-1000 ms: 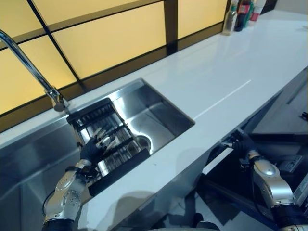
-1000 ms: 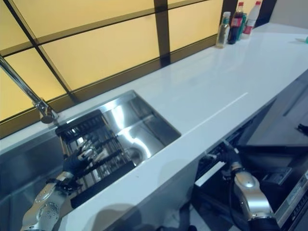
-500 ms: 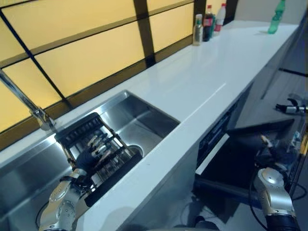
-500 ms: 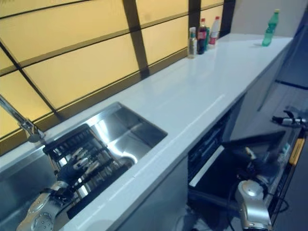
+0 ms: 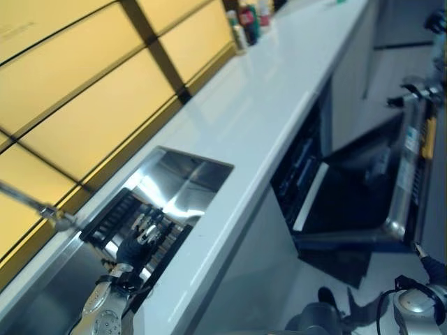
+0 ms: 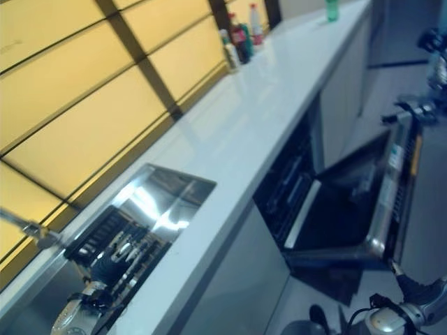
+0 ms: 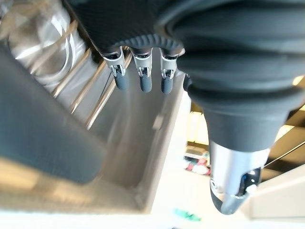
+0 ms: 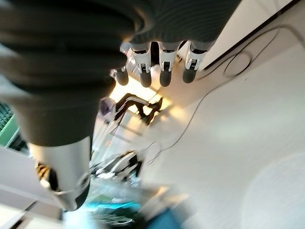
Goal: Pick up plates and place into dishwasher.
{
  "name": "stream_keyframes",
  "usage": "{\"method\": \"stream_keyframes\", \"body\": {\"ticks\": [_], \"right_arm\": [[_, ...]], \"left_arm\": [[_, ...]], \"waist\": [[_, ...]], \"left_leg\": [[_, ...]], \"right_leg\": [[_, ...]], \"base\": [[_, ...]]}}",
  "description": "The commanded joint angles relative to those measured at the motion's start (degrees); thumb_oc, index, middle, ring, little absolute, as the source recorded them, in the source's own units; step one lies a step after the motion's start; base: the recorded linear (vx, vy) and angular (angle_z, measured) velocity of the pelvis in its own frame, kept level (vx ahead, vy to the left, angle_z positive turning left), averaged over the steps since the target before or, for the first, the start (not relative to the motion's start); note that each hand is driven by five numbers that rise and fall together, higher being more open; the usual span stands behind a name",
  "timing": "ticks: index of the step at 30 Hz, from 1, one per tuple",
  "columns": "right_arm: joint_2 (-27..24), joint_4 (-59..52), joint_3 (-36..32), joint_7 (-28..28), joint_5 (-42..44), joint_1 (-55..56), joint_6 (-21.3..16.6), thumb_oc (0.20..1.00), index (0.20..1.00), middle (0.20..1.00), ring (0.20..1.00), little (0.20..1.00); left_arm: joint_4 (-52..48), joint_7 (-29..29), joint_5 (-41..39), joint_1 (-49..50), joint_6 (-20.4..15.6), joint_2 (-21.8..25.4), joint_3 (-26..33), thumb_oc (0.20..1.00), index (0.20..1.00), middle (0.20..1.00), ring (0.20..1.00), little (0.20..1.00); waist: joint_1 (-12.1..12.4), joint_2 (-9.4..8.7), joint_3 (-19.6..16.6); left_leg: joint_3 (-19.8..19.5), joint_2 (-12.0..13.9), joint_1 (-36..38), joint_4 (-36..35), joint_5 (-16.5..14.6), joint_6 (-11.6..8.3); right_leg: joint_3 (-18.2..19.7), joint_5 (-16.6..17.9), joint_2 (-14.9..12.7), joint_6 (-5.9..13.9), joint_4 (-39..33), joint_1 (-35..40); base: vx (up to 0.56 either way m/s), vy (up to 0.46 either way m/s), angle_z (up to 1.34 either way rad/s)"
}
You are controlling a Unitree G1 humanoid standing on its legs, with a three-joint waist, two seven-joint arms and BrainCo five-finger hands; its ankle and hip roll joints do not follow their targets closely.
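A black dish rack (image 5: 105, 225) lies across the steel sink (image 5: 183, 178) at the lower left. My left hand (image 5: 134, 244) rests over the rack's bars, its fingers (image 7: 143, 78) straight and holding nothing. To the right, under the counter, the dishwasher (image 5: 299, 167) stands with its door (image 5: 353, 202) folded down. My right hand (image 5: 427, 259) hangs low at the far right, beyond the door's outer edge, with relaxed fingers (image 8: 164, 71) and nothing in them.
The long white countertop (image 5: 269, 94) runs away from the sink. Several bottles (image 5: 246, 19) stand at its far end by the yellow window panels, and a green bottle (image 6: 332, 8) is further along. A faucet (image 5: 42, 209) rises left of the sink.
The whole picture has swung and tilted, so the camera moved. My right hand has dropped away from the dishwasher's front to the lower right. My left hand stays on the rack.
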Motion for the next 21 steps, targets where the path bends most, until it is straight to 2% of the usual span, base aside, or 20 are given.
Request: {"method": "stream_keyframes", "body": {"ticks": [1,2,5,10,15,21], "right_arm": [[-5.4,3.1,3.8,-3.7,-2.1,-1.6,-6.2,1.0,1.0,1.0,1.0,1.0],[-5.8,5.3,4.5,-3.5,-0.8,-2.6,-6.6,1.0,1.0,1.0,1.0,1.0],[-6.9,11.3,6.5,-1.0,3.5,-6.1,-6.9,1.0,1.0,1.0,1.0,1.0],[-8.2,17.6,9.4,5.1,11.1,-11.1,-6.1,1.0,1.0,1.0,1.0,1.0],[-10.2,20.0,11.8,13.5,16.7,-15.8,-5.3,1.0,1.0,1.0,1.0,1.0],[-10.8,17.2,15.6,21.4,22.1,-21.9,-7.6,1.0,1.0,1.0,1.0,1.0]], "left_arm": [[2.7,1.6,-5.6,-4.7,-7.3,-0.2,0.6,1.0,1.0,1.0,1.0,1.0],[3.4,2.3,-6.8,-5.7,-7.6,-0.3,-0.1,1.0,1.0,1.0,1.0,1.0],[4.7,3.6,-9.0,-7.7,-7.6,0.6,-1.4,1.0,1.0,1.0,1.0,1.0],[4.8,3.9,-9.5,-8.3,-6.1,1.0,-5.2,1.0,1.0,1.0,1.0,1.0],[2.2,4.8,-9.3,-8.2,-2.6,2.1,-8.0,1.0,1.0,1.0,1.0,1.0],[0.9,4.4,-9.0,-7.4,-1.8,2.9,-11.1,1.0,1.0,1.0,1.0,1.0]], "waist": [[-3.5,3.18,4.1],[-3.9,4.04,4.9],[-4.9,6.19,8.0],[-3.7,8.42,10.0],[-1.3,8.64,9.7],[2.1,8.95,8.6]], "left_leg": [[0.1,-4.5,-7.3,11.9,-9.4,3.03],[0.0,-4.8,-7.3,12.2,-10.2,2.74],[1.7,-5.1,-9.5,14.7,-10.8,2.52],[1.8,-5.9,-12.6,18.8,-11.6,2.16],[1.4,-6.3,-14.1,21.3,-12.1,2.04],[-0.7,-7.6,-15.0,22.1,-11.5,1.53]], "right_leg": [[2.2,1.1,-3.1,1.67,-5.7,2.3],[2.4,-0.1,-3.5,2.04,-5.6,2.1],[2.8,0.5,-4.9,2.44,-5.9,0.2],[2.5,0.9,-7.0,2.05,-4.7,-1.6],[1.0,1.6,-8.9,1.69,-4.5,-1.7],[-0.8,2.1,-10.4,1.22,-4.9,-0.3]], "base": [[0.0,0.113,-0.47],[0.02,0.114,-0.43],[0.02,0.041,-0.37],[0.04,0.004,-0.35],[0.08,-0.006,0.15],[0.08,0.004,0.17]]}}
